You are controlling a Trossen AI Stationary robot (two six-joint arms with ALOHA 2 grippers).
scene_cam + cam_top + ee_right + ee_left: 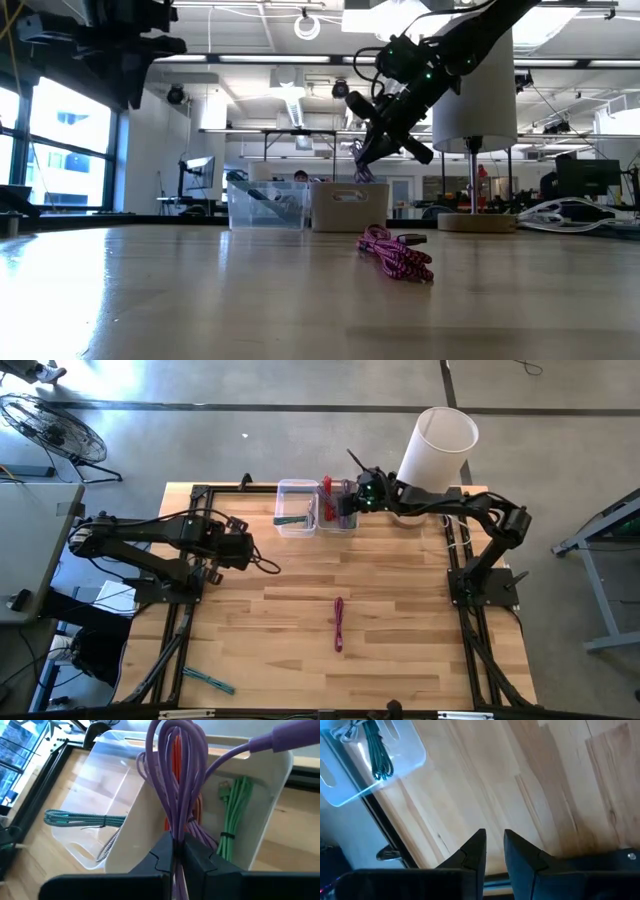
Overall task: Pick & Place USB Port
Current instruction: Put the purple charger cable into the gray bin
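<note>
The right pincer (176, 851) is clamped on a looped purple USB cable (176, 780), hanging it directly over the white bin (260, 827). The left pincer (495, 845), fingers slightly apart, waits above bare counter (520, 780); a pink cable (339, 624) lies well apart from both.

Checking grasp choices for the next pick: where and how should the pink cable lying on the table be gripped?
Grip the pink cable around its middle, coming straight down from above. It lies flat as a narrow folded bundle running toward and away from the bins, alone on bare table, so fingers set across its width can close on all strands. Its ends look looser in the low view.
</note>
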